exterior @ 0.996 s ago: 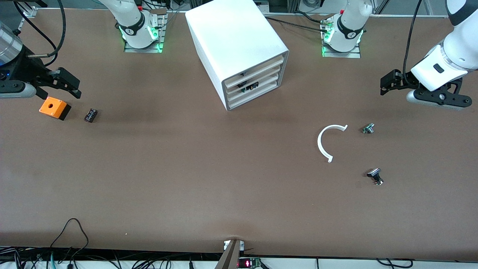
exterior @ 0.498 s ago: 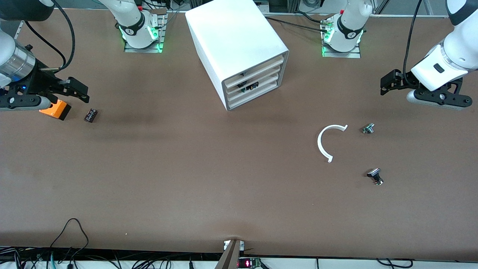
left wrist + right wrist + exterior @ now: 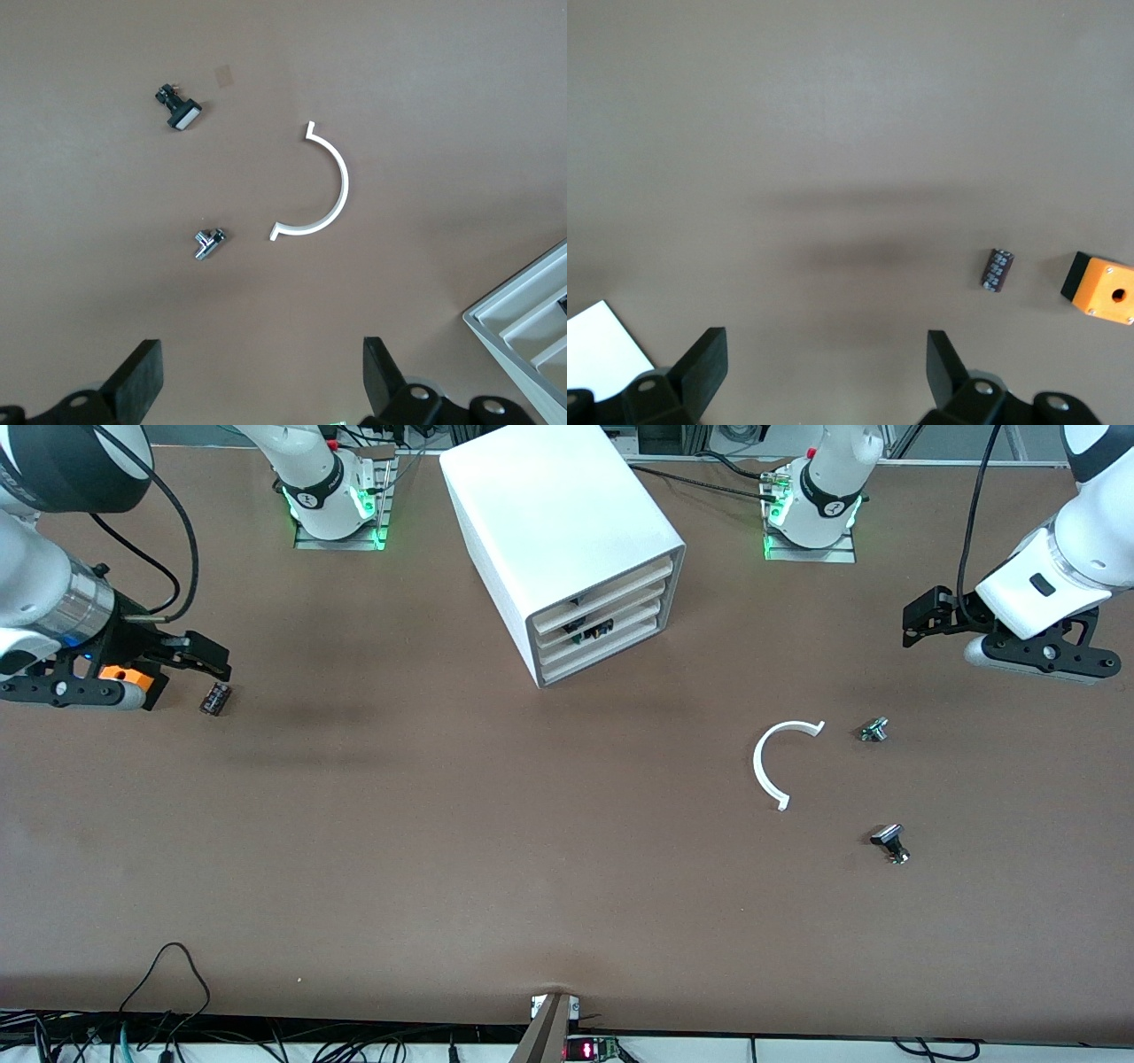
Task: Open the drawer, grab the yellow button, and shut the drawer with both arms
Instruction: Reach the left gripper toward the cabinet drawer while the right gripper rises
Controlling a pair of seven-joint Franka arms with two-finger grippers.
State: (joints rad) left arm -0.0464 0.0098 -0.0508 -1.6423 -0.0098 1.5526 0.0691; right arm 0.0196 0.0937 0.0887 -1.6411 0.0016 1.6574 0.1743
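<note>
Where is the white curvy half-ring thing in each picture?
Front view: the white half-ring lies on the table toward the left arm's end, nearer the camera than the cabinet.
Left wrist view: the half-ring lies near the middle of the picture.
Right wrist view: not in it.
Shared landmark: the small silver part beside the half-ring.
</note>
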